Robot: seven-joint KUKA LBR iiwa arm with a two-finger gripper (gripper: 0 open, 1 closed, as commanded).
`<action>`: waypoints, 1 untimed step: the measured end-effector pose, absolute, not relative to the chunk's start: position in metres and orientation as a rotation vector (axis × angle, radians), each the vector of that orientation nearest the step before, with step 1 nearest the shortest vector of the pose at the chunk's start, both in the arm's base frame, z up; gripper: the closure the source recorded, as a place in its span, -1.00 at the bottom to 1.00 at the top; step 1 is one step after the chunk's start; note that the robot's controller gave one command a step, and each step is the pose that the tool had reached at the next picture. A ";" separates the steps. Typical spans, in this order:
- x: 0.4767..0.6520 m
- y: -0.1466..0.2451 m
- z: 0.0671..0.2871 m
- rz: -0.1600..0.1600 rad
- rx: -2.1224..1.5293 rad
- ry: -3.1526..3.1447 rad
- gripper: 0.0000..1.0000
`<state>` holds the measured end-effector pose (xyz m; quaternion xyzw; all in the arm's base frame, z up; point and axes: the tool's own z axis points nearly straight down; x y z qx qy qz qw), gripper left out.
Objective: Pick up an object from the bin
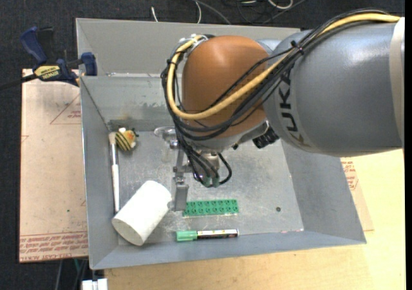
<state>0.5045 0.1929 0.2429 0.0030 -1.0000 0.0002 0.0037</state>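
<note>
My gripper (195, 193) hangs low in the middle of the bin, under the arm's orange cover. Its fingers stand apart, open, with nothing between them. The left finger (180, 197) comes down beside the left end of a flat green studded brick plate (210, 207), which lies just in front of the gripper on the bin floor. A white cylinder roll (143, 212) lies on its side to the left, nearly touching that finger. In front of the plate lies a thin marker with a green cap (207, 235).
Along the left wall lies a thin white brush (115, 179) with a small yellow and dark striped toy bee beside its far end. The arm and its cables cover the back right of the bin.
</note>
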 end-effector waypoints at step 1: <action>0.506 0.192 0.247 -0.003 0.002 -3.143 -1.00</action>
